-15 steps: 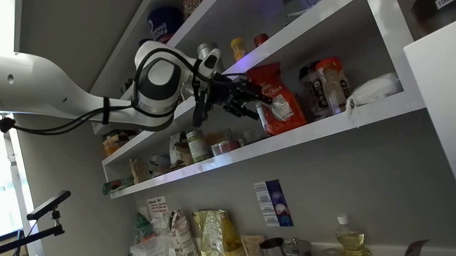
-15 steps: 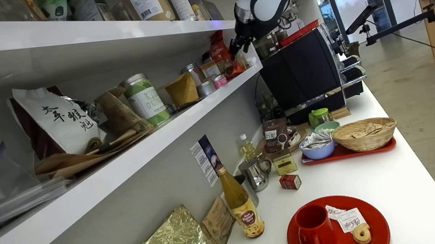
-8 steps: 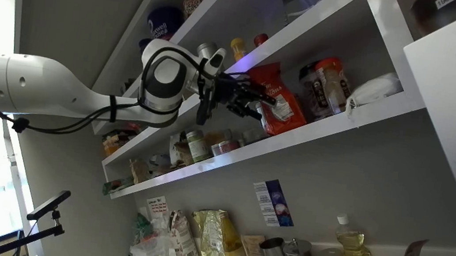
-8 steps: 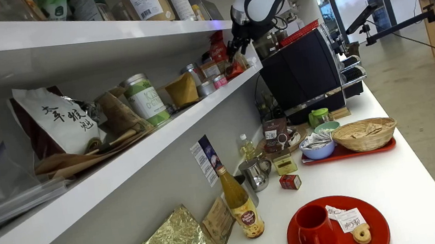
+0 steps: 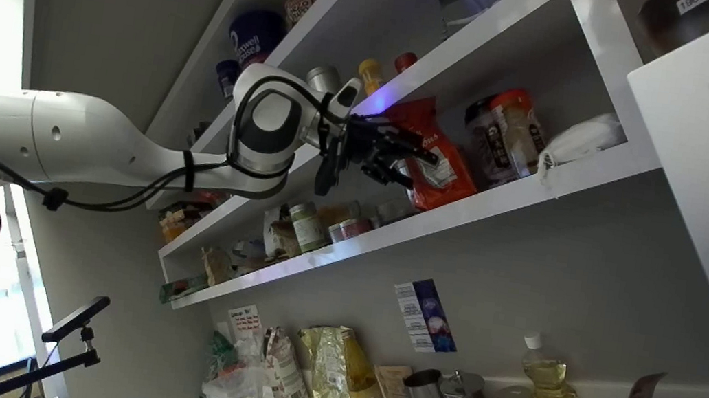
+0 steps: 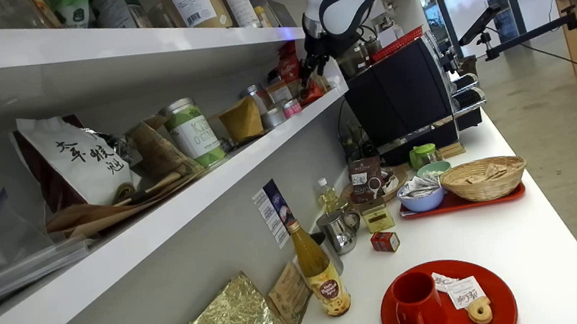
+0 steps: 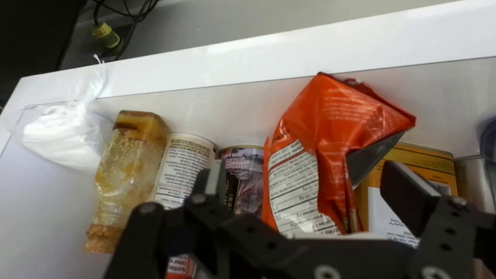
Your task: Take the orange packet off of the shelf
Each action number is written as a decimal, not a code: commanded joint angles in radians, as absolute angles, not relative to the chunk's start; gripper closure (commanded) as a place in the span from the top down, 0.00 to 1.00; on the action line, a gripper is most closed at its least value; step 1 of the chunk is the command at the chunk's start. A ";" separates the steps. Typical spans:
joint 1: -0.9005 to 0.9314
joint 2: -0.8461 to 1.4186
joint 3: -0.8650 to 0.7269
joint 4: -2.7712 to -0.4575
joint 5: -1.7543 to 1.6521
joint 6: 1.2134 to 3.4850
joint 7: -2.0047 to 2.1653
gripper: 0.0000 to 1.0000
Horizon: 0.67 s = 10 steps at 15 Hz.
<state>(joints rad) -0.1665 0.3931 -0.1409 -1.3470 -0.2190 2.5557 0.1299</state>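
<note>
The orange packet (image 5: 458, 180) is a red-orange pouch standing on the white shelf (image 5: 507, 198). It leans slightly and its top is folded. It also shows in an exterior view (image 6: 288, 67) and from above in the wrist view (image 7: 329, 128), with a white label on its side. My gripper (image 5: 421, 171) is open at the packet, its fingers overlapping the packet's near side. In the wrist view, the open gripper (image 7: 304, 174) has one finger on each side of the packet, with gaps visible. The packet's lower part is hidden behind the gripper. I cannot tell whether they touch.
An upper shelf board (image 5: 473, 42) runs above the packet. A red-lidded jar (image 5: 517, 128) and a white bag (image 5: 585, 138) stand on one side. In the wrist view, a purple can (image 7: 248, 174) and yellow box (image 7: 422, 162) flank the packet. Small jars (image 6: 273, 117) stand nearby.
The arm and open gripper have moved closer to the packet, rightward in an exterior view and slightly leftward in an exterior view. The packet has not visibly moved.
</note>
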 commanded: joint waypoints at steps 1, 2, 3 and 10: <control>-0.156 0.433 -0.152 -1.282 -0.196 2.527 0.095 0.74; -0.156 0.436 -0.151 -1.280 -0.196 2.526 0.094 0.70; -0.157 0.435 -0.150 -1.280 -0.193 2.525 0.089 0.68; -0.164 0.412 -0.137 -1.310 -0.218 2.530 0.111 0.14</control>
